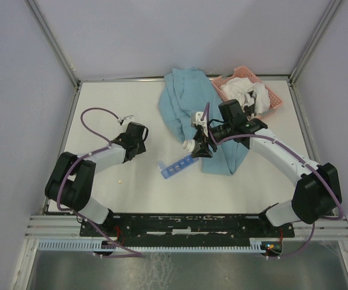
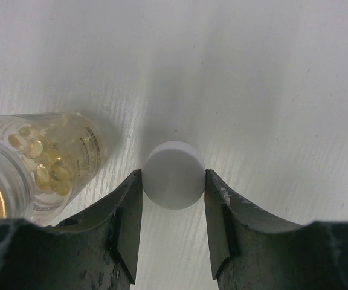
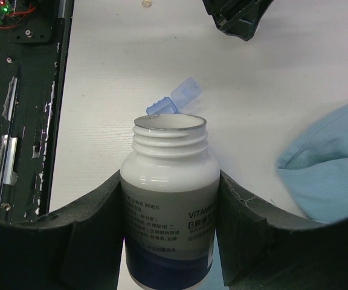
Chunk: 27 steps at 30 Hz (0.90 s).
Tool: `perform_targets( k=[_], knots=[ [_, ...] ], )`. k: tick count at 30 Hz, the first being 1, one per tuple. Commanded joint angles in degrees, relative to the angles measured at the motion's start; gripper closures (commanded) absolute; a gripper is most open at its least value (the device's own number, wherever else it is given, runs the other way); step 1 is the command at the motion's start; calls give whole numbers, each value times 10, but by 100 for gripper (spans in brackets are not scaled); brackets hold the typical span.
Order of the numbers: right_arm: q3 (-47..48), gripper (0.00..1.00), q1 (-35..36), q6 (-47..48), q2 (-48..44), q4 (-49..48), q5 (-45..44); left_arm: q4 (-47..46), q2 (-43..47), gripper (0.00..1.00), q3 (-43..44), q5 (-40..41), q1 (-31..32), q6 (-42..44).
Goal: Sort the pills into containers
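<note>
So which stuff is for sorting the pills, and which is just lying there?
For the job: blue pill organiser, white vitamin bottle, white cap, clear capsule bottle, loose pill.
Just lying about: blue cloth, pink basket, white rag.

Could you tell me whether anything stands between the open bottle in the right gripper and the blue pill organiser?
Nothing visible does. The white bottle, held in the right gripper, is uncapped, and only bare table lies between its mouth and the blue organiser. The blue cloth lies off to one side.
</note>
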<state>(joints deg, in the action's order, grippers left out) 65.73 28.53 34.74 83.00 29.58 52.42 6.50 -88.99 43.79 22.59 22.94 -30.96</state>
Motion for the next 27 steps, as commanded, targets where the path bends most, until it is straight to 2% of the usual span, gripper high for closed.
perform_targets(
  k=[1, 4, 6, 12, 15, 18, 20, 22, 24, 27],
  knots=[
    [7, 95, -2, -1, -8, -7, 6, -4, 18, 51, 17, 5, -2, 16],
    [7, 95, -3, -3, -9, -8, 7, -3, 28, 49, 15, -1, -2, 17],
    [7, 95, -3, -3, -9, -8, 8, 0, 34, 43, 16, -3, -2, 16],
    [7, 95, -4, -8, -8, -10, 11, 11, 62, 42, 17, -33, -1, 12],
    [7, 95, -8, -14, -9, -13, 27, 15, 90, 42, 17, -87, -1, 14],
    [9, 95, -17, -45, -12, -31, 57, -4, 147, 40, 9, -194, -1, 24],
    [5, 95, -23, -108, -26, -77, 62, -28, 193, 40, -2, -279, -1, 31],
    [-3, 94, -37, -189, -56, -148, 53, -38, 243, 34, -8, -335, -2, 34],
    [-20, 94, -60, -288, -94, -253, 14, -33, 291, 30, -3, -373, -5, 41],
    [-14, 94, -121, -493, -118, -441, -34, -11, 335, 25, 28, -419, -26, 48]
  ],
)
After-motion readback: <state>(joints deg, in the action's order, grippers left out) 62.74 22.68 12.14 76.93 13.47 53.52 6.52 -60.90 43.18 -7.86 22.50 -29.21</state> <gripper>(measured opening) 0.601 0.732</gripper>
